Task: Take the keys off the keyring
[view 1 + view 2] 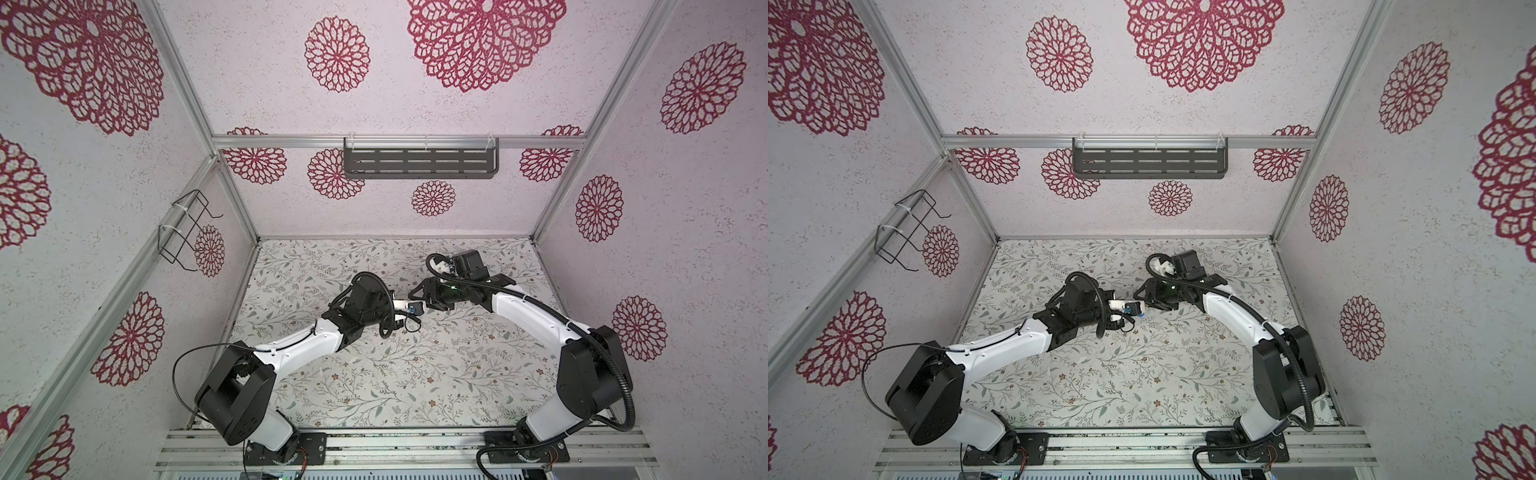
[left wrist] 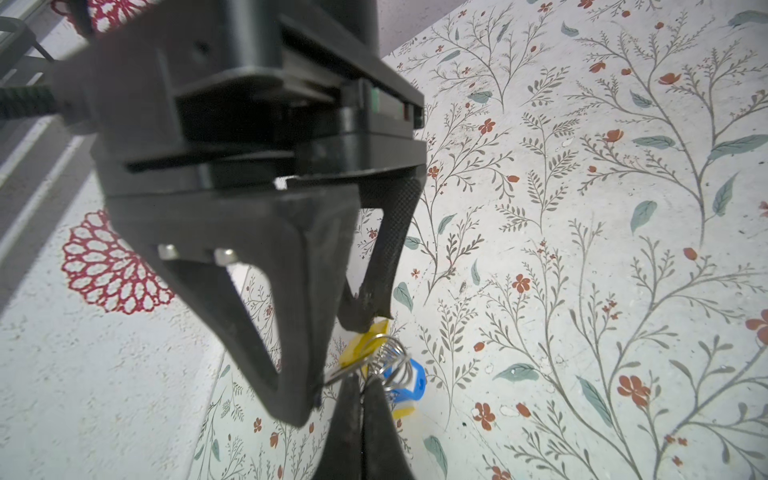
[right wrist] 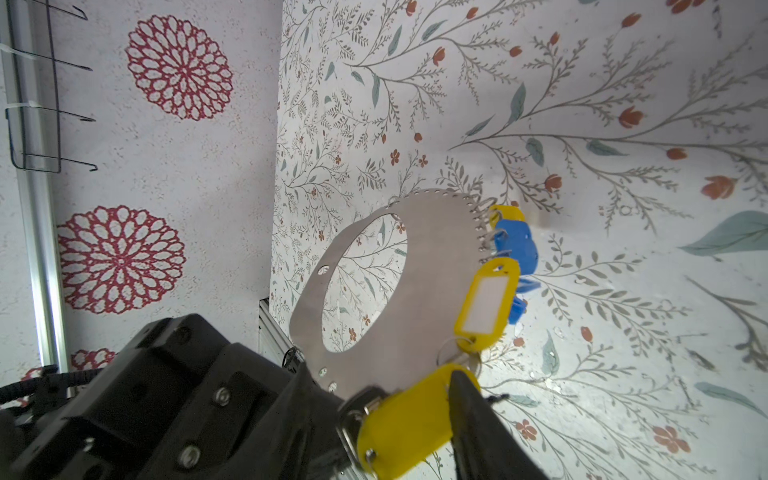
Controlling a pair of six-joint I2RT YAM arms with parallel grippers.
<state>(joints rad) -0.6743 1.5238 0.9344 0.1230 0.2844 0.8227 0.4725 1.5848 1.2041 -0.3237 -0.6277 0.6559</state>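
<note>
Metal keyring (image 3: pixel 432 299); wire rack (image 3: pixel 37 104) well apart

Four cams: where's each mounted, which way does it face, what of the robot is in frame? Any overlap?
Both top views: stereo pair high above the arms' bases, looking down toward the back wall; left arm, right arm and table show.
Left wrist: on the left arm, looking along its own shut jaws at the right arm's open jaws and the keys.
Right wrist: on the right arm, looking past its own finger at the keyring clamped in the left jaws.
Shared: both wrist views catch the keys and table.
</note>
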